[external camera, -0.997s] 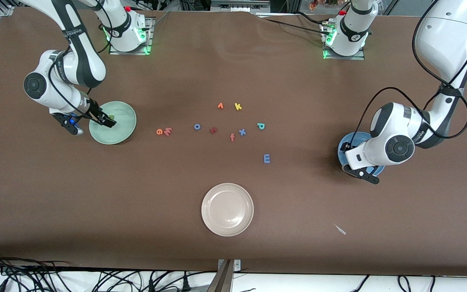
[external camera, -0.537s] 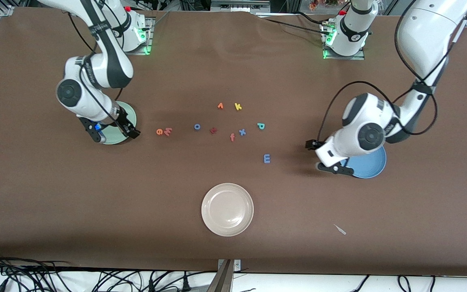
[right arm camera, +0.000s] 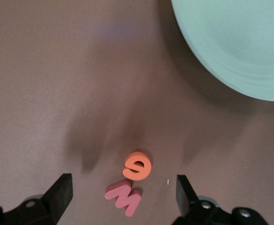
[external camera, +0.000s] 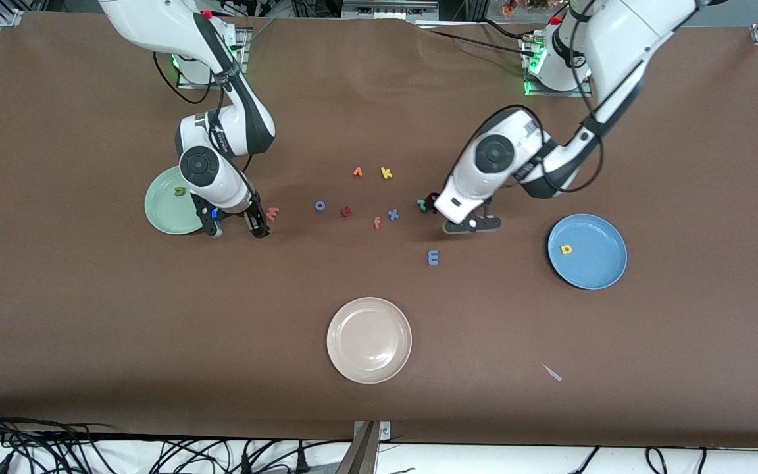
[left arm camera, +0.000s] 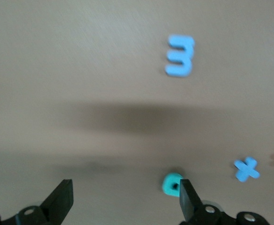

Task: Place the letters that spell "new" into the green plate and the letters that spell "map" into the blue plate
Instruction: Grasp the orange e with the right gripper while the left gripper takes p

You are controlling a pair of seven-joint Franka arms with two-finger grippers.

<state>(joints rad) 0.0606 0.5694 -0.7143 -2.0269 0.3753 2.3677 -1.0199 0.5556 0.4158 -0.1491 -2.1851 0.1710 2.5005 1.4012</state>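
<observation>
The green plate holds the green "n". The blue plate holds the yellow "a". My right gripper hangs open low over the orange "e" and pinkish "w", which lie side by side between its fingers. The "e" is hidden in the front view. My left gripper is open low over the table, with the teal "p" just inside one finger. The blue "m" lies nearer the front camera.
In the middle lie an orange "v", yellow "k", blue "o", dark red "t", pink "f" and blue "x". A cream plate sits near the front edge.
Both arms swung from their plates toward the middle letters. The "n" stays in the green plate and the "a" in the blue plate. The left gripper's fingers spread fully.
</observation>
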